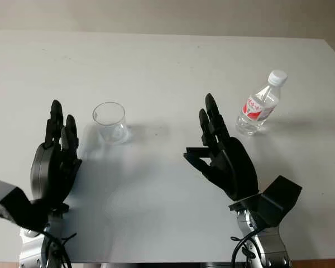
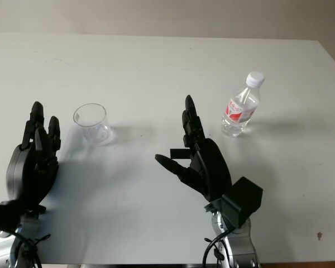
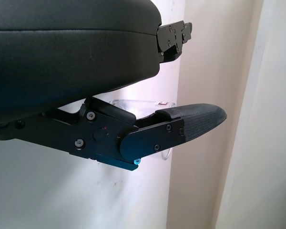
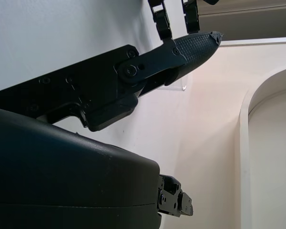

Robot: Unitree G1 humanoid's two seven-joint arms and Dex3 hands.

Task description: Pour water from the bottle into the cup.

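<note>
I see my left hand (image 1: pixel 56 159) open, holding nothing, just beside the upright cup (image 1: pixel 109 121). My right hand (image 1: pixel 226 151) is open too, near the standing, capped bottle (image 1: pixel 259 104) but apart from it. On the table (image 1: pixel 167 61), the cup looks empty, I think.

one clear cup (image 1: pixel 109 120), one capped water bottle (image 1: pixel 260 104), two black hands (image 1: pixel 54 162)
</note>
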